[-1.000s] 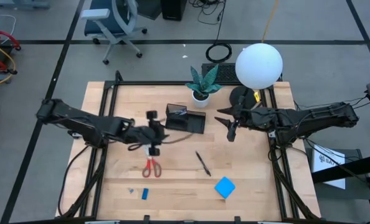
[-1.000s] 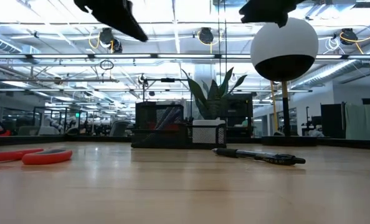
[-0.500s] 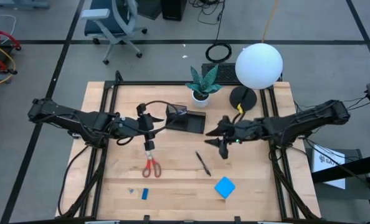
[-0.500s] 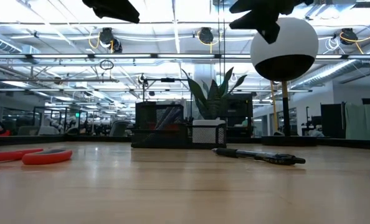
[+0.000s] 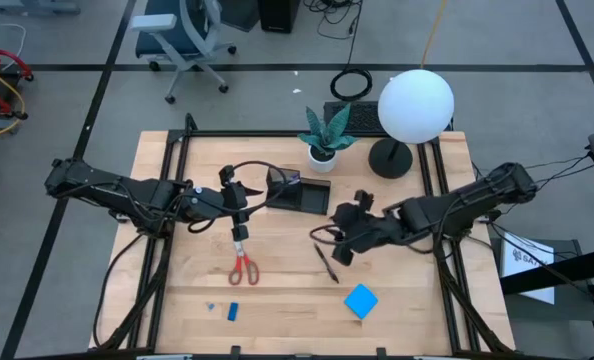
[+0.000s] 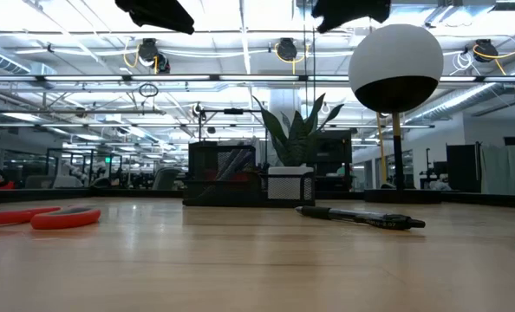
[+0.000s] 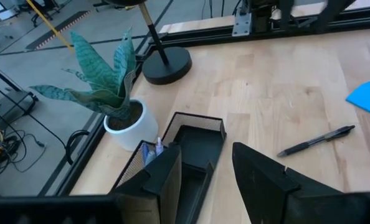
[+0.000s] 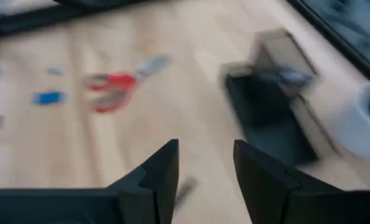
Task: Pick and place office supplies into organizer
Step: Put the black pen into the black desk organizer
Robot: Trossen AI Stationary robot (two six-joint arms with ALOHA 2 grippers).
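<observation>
Red-handled scissors (image 5: 242,268) lie flat on the wooden table, with a black pen (image 5: 326,263) to their right. A bright blue pad (image 5: 361,300) and a small blue eraser (image 5: 233,311) lie near the front edge. The black organizer (image 5: 299,190) stands at the back middle and holds pens (image 7: 152,151). My left gripper (image 5: 242,197) hovers open just left of the organizer, above the table. My right gripper (image 5: 339,245) hovers open over the pen's far end, clear of it. In both wrist views the fingers (image 7: 166,177) (image 8: 157,168) have nothing between them.
A white pot with a green plant (image 5: 324,140) stands right behind the organizer. A lamp with a white globe (image 5: 415,103) and a black round base (image 5: 389,158) stands at the back right. Bare wood lies between the scissors, pen and organizer.
My right gripper has swept from near the lamp base toward the table's left and near edge, tipping downward, and now hangs over the pen. My left gripper has risen a little, just behind the scissors, then held still. No object has moved.
</observation>
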